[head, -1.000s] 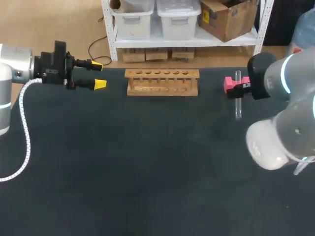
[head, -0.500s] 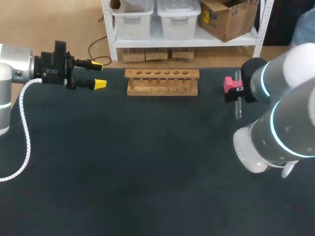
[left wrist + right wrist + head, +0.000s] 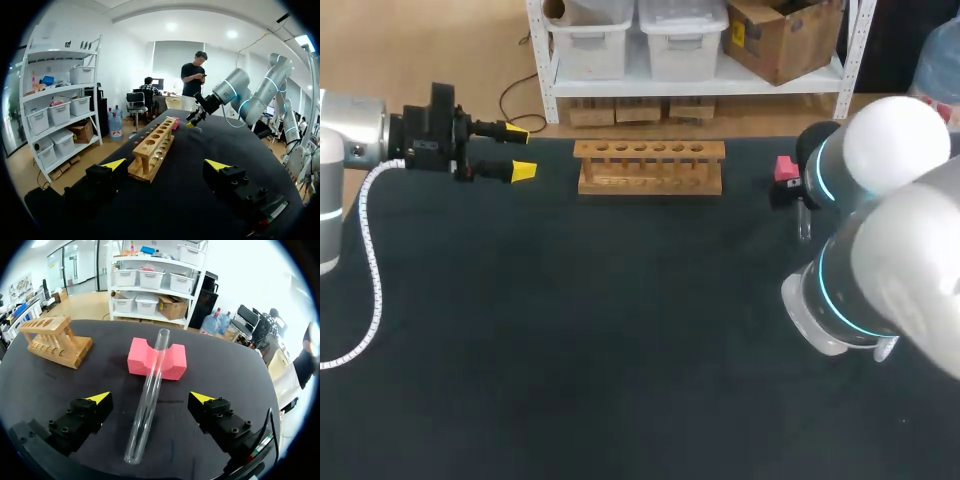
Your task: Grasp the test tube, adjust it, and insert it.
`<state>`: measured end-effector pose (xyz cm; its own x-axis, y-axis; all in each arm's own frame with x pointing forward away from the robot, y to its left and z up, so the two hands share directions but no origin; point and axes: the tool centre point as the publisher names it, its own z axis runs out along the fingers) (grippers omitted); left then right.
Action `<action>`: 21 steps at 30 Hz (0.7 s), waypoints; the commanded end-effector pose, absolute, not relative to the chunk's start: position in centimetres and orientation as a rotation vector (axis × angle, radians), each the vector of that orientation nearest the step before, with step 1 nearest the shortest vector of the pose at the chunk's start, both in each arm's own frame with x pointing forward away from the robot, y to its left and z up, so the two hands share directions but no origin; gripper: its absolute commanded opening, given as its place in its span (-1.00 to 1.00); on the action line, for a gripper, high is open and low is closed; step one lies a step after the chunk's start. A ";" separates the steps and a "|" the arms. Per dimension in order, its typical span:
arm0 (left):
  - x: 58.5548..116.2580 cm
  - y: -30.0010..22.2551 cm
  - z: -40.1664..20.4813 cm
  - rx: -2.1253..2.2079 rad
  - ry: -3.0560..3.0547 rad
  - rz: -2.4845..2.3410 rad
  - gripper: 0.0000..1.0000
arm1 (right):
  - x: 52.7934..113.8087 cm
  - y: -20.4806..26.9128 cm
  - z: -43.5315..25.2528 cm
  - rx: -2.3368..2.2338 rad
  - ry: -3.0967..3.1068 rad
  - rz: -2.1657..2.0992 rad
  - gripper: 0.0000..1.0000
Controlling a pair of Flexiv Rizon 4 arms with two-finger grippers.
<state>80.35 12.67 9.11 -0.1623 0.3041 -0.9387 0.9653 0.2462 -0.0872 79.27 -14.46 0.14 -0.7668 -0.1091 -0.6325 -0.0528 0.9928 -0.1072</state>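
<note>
A clear glass test tube (image 3: 148, 395) leans with its far end in the groove of a pink foam block (image 3: 156, 359) and its near end on the dark table. My right gripper (image 3: 150, 398) is open and straddles the tube's middle, yellow fingertips (image 3: 97, 398) well clear on both sides. In the head view my right arm (image 3: 880, 210) covers most of the block (image 3: 785, 167) and tube (image 3: 804, 225). The wooden rack (image 3: 650, 166) with a row of holes stands at the table's far middle. My left gripper (image 3: 520, 150) hovers open and empty to the left of the rack (image 3: 152, 150).
The dark table (image 3: 620, 330) stretches wide in front of the rack. My left arm's white coiled cable (image 3: 368, 270) hangs along the table's left side. From the left wrist, my right arm (image 3: 227, 92) shows beyond the rack.
My right arm has swung leftward over the pink block and tube, hiding more of them in the head view. The left arm and its gripper have not moved.
</note>
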 end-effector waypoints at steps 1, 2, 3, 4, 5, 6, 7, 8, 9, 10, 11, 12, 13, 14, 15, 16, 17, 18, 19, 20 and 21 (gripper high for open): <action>80.3 12.7 9.0 1.197 1.641 -0.949 1.00 | 79.8 -14.3 -0.3 -0.063 2.430 -0.182 1.00; 80.3 12.7 9.0 1.197 1.641 -0.949 1.00 | 79.9 -14.3 -0.4 -0.057 2.429 -0.176 1.00; 80.3 12.7 9.0 1.197 1.641 -0.949 1.00 | 80.0 -14.3 -0.5 -0.055 2.428 -0.174 1.00; 80.3 12.7 9.0 1.197 1.641 -0.949 1.00 | 80.0 -14.3 -0.5 -0.051 2.426 -0.167 1.00; 80.3 12.7 9.0 1.197 1.641 -0.949 1.00 | 80.1 -14.3 -0.6 -0.047 2.426 -0.161 1.00; 80.3 12.7 9.0 1.197 1.641 -0.949 1.00 | 80.2 -14.3 -0.6 -0.046 2.425 -0.159 1.00; 80.3 12.7 9.0 1.197 1.641 -0.949 1.00 | 80.2 -14.3 -0.7 -0.046 2.426 -0.153 1.00; 80.3 12.7 9.0 1.197 1.641 -0.949 1.00 | 80.3 -14.3 -0.8 -0.042 2.425 -0.143 1.00; 80.3 12.7 9.0 1.197 1.641 -0.949 1.00 | 80.4 -14.3 -0.9 -0.040 2.425 -0.138 1.00; 80.3 12.7 9.0 1.197 1.641 -0.949 1.00 | 80.4 -14.3 -1.0 -0.036 2.423 -0.129 1.00; 80.3 12.7 9.0 1.197 1.641 -0.949 1.00 | 80.5 -14.3 -1.0 -0.034 2.422 -0.126 1.00; 80.3 12.7 9.0 1.197 1.641 -0.949 1.00 | 80.6 -14.4 -1.0 -0.031 2.420 -0.121 1.00; 80.3 12.7 9.0 1.197 1.641 -0.949 1.00 | 80.6 -14.4 -1.0 -0.028 2.418 -0.116 1.00; 80.3 12.7 9.0 1.197 1.641 -0.949 1.00 | 80.7 -14.5 -1.1 -0.025 2.417 -0.111 1.00; 80.3 12.7 9.0 1.197 1.641 -0.949 1.00 | 80.8 -14.5 -1.1 -0.020 2.415 -0.106 1.00; 80.3 12.7 9.0 1.197 1.641 -0.949 1.00 | 80.8 -14.6 -1.1 -0.017 2.413 -0.102 1.00; 80.3 12.7 9.0 1.197 1.641 -0.949 1.00 | 80.8 -14.6 -1.1 -0.013 2.413 -0.099 1.00; 80.3 12.7 9.0 1.197 1.641 -0.949 1.00 | 80.9 -14.7 -1.2 -0.006 2.412 -0.092 1.00; 80.3 12.7 9.0 1.197 1.641 -0.949 1.00 | 80.9 -14.7 -1.2 -0.002 2.412 -0.084 1.00; 80.3 12.7 9.0 1.197 1.641 -0.949 1.00 | 81.0 -14.8 -1.3 0.000 2.412 -0.083 1.00; 80.3 12.7 9.0 1.197 1.641 -0.949 1.00 | 81.0 -14.8 -1.4 0.003 2.412 -0.080 1.00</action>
